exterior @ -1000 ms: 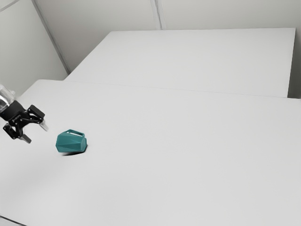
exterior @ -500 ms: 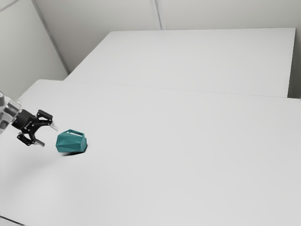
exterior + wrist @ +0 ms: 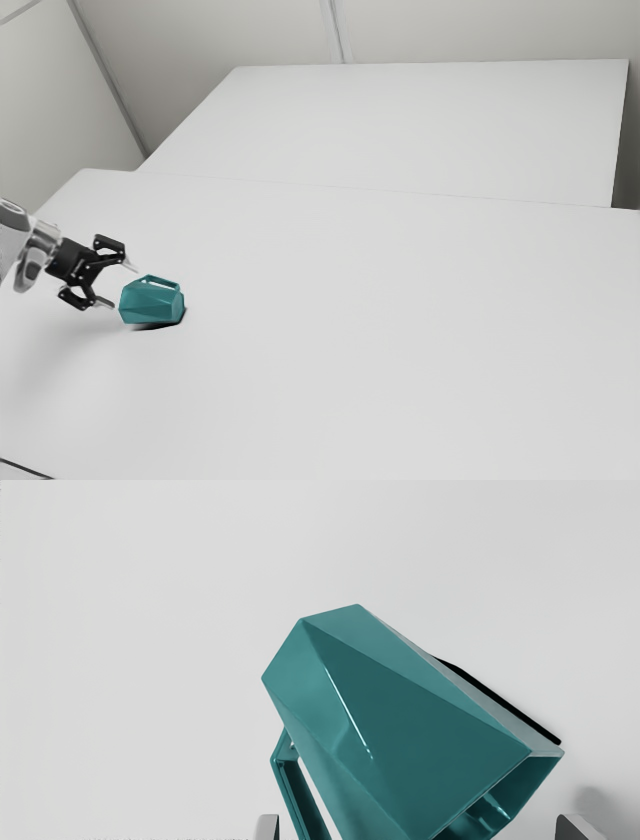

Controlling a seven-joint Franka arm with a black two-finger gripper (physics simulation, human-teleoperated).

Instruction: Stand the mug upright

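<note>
Currently, the pincer (image 3: pixel 122 287) is open, at the ext. view's left, w/ its fingers (image 3: pixel 268 829) well apart. Just beyond the tips, the mug (image 3: pixel 380 720) lies on its side on the white surface (image 3: pixel 400 350), & its mouth (image 3: pixel 505 800) is turned toward the pincer. The handle (image 3: pixel 302 800) is near 1 finger; can't tell if they touch. Far back, grey walls (image 3: pixel 200 60) stand.

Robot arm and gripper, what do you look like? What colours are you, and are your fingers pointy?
My arm is pale grey and white, with smooth, rounded parts and a shiny look near the hand. My gripper is black, with two bent, chunky-jointed fingers. Their fingertips are light grey and look blunt, not pointy.
</note>
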